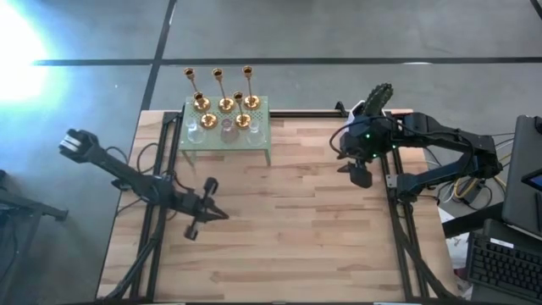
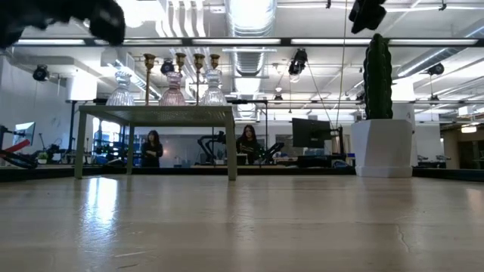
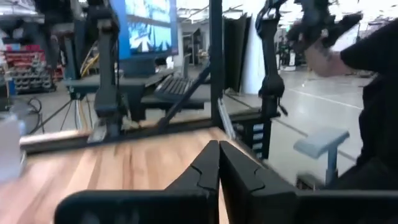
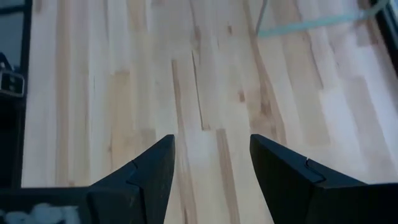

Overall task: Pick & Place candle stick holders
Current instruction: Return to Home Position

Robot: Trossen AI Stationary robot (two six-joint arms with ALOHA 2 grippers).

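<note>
Crowding the pale green shelf (image 1: 264, 114) at the frame's upper centre, the shiny gold metal candlesticks (image 1: 225, 104) and clear glass holders (image 1: 227, 129) could topple if the released right gripper (image 4: 211, 140) or clenched left gripper (image 3: 219, 144) swung close.

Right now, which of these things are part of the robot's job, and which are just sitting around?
Part of the job: gold candlesticks and glass holders, all on the small green shelf; left gripper shut, right gripper open, both empty.
Just lying about: potted cactus; keyboard.
</note>
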